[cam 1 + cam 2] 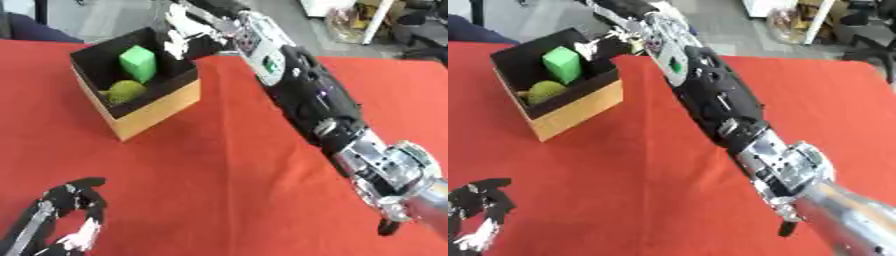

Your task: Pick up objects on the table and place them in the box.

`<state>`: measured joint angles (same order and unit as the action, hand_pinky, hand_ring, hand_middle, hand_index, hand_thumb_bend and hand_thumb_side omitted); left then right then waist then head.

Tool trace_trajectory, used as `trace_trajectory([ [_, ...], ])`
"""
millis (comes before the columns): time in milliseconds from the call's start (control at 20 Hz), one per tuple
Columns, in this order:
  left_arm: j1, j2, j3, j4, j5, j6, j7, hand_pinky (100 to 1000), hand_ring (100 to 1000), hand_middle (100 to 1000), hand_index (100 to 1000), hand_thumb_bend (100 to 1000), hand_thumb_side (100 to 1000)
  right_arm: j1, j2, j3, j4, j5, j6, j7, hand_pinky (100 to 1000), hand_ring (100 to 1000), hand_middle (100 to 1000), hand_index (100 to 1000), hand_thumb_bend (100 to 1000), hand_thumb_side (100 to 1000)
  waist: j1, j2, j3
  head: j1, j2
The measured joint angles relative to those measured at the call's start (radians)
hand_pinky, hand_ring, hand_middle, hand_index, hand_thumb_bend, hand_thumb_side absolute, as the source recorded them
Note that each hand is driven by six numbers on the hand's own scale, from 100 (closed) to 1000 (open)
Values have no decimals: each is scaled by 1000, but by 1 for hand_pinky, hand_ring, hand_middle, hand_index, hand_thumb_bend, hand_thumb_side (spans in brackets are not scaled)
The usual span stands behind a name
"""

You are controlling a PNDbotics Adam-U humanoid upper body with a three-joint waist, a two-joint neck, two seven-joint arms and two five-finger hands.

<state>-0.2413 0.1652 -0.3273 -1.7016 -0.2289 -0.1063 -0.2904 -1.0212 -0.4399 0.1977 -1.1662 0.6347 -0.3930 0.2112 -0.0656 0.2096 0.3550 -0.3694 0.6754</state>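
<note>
Red cloth covers the tabletop [227, 165], with grey floor and office clutter beyond its far edge.

Left eye view: a square cardboard box [156, 107] with tan outer walls and a black lining sits at the upper left of the cloth. Inside it lie a bright green cube [137, 62] and a rounded olive-green fruit-like object [125, 91], touching each other. The robot's black and silver right arm stretches from the lower right corner diagonally up to the box. Its right hand [182, 35] hangs over the box's far right corner, fingers pointing sideways and spread open; whether they pinch anything cannot be told. The left hand [77, 210] rests idle at the lower left, fingers curled and pointing right.

Right eye view: the same scene sits a little further left. The right hand [604, 44] appears just above the box rim [610, 67], close to the wall. No loose objects show on the cloth.

Risk, as a judgement: the hand is so near the corner that lowering or withdrawing it could catch the rim and drag or tip the light box. Anything let go this near the edge might fall outside.
</note>
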Motion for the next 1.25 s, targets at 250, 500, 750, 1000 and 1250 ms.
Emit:
trace_trajectory([
  [250, 15, 1, 17, 0, -2, 3, 16, 618, 614, 530, 819, 100, 479, 79, -65, 0, -186, -206, 20, 65, 782, 816, 917, 973, 100, 309, 3, -1, -45, 35, 0],
  [500, 36, 10, 42, 6, -6, 7, 41, 617, 614, 530, 820, 100, 495, 275, -150, -49, -426, -436, 33, 111, 710, 724, 852, 953, 100, 341, 13, -10, -115, 82, 2],
  [750, 39, 10, 61, 6, -8, 10, 64, 617, 616, 532, 822, 100, 550, 461, -190, -115, -605, -556, 57, 117, 600, 594, 711, 772, 100, 413, 16, -17, -159, 113, 18],
  [1000, 37, 10, 80, -8, -8, 14, 88, 620, 645, 561, 829, 100, 580, 614, -186, -164, -698, -582, 74, 63, 452, 420, 501, 608, 100, 416, 21, -25, -186, 135, 28],
  [1250, 25, 10, 84, -30, -8, 21, 104, 632, 687, 602, 835, 100, 651, 722, -148, -186, -733, -580, 94, 43, 335, 282, 354, 493, 100, 421, 21, -33, -205, 153, 37],
])
